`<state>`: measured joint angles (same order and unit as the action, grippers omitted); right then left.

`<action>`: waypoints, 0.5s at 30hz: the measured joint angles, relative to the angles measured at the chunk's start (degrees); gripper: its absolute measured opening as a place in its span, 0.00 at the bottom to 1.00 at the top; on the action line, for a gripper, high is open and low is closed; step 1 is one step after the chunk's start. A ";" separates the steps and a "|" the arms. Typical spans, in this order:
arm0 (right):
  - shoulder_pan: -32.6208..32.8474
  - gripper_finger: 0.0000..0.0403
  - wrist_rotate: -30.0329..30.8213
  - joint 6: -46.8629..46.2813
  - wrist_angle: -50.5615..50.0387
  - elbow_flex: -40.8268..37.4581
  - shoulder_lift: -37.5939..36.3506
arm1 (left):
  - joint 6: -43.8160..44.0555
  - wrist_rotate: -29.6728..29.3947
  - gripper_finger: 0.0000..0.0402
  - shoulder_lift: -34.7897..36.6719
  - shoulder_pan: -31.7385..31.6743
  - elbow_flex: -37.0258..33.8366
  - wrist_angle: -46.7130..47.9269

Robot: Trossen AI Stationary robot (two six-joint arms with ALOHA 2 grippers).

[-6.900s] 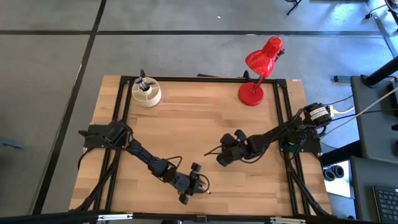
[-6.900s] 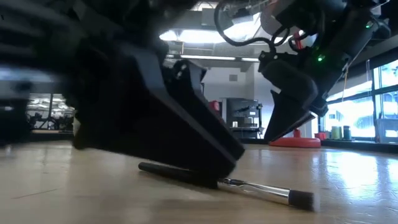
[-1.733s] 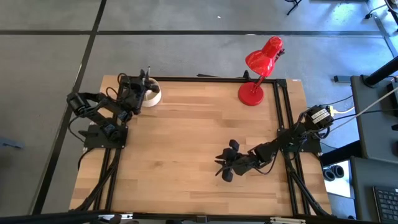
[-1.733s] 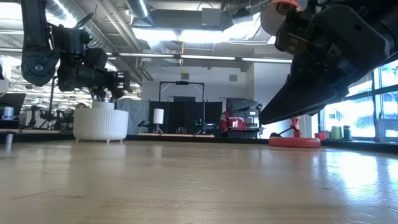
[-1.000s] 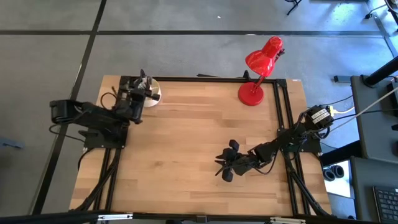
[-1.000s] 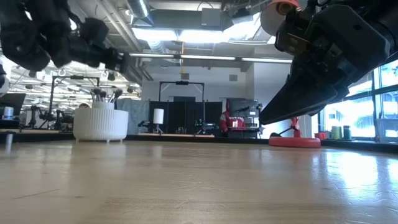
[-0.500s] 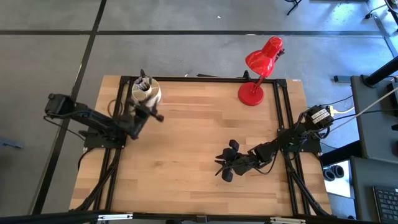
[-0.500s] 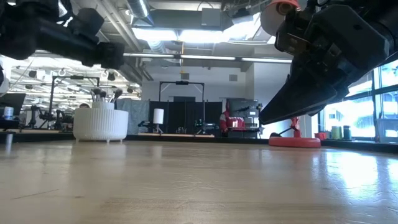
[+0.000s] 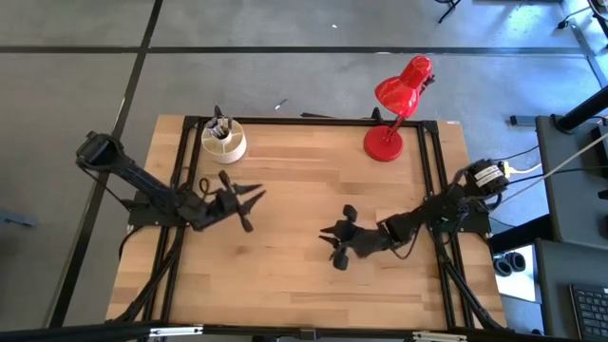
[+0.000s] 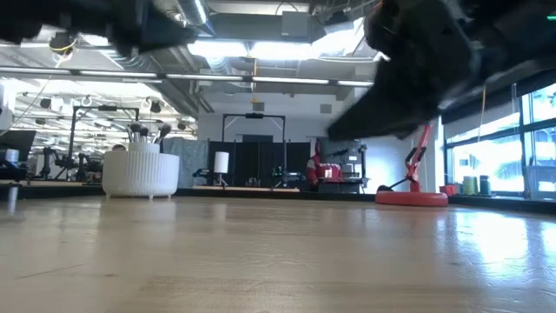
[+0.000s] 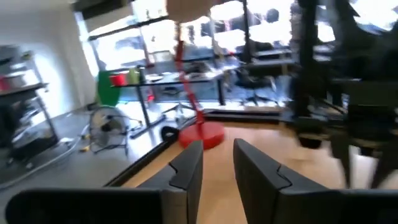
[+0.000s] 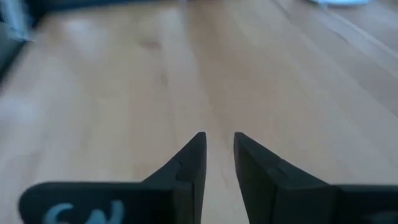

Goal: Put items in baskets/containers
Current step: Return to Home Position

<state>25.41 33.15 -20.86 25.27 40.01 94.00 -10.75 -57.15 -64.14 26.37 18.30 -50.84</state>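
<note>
The cream-white cup (image 9: 224, 143) stands on its base at the table's far left corner; in the low view the cup (image 10: 140, 172) is far off on the left. Several dark makeup brushes (image 9: 218, 124) stand upright in it, heads up (image 10: 148, 132). No brush lies on the table in any view. My left gripper (image 9: 252, 203) hovers over the table's left middle, near and right of the cup, with its fingers apart and nothing between them (image 11: 217, 152). My right gripper (image 9: 329, 237) hovers over the table's right middle, pointing left, with a narrow empty gap (image 12: 219, 140).
A red desk lamp stands on its round base (image 9: 384, 143) at the far right of the table, also seen in the low view as the red base (image 10: 412, 198). Bare wooden tabletop (image 9: 294, 180) lies between the two grippers and the cup. Black frame rails run along the table's edges.
My left gripper has swung away from the cup, toward the table's near edge and to the right, out over the left middle of the table. The brushes have stayed standing in the cup. My right gripper has shifted slightly to the left and toward the far edge.
</note>
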 joint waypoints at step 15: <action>-10.59 0.12 -21.99 22.64 3.40 0.00 -22.29 | 5.82 29.57 0.05 -2.43 -2.93 6.27 1.17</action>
<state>14.82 11.16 1.77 28.67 40.01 71.71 -4.93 -27.58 -66.57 23.44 24.57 -49.67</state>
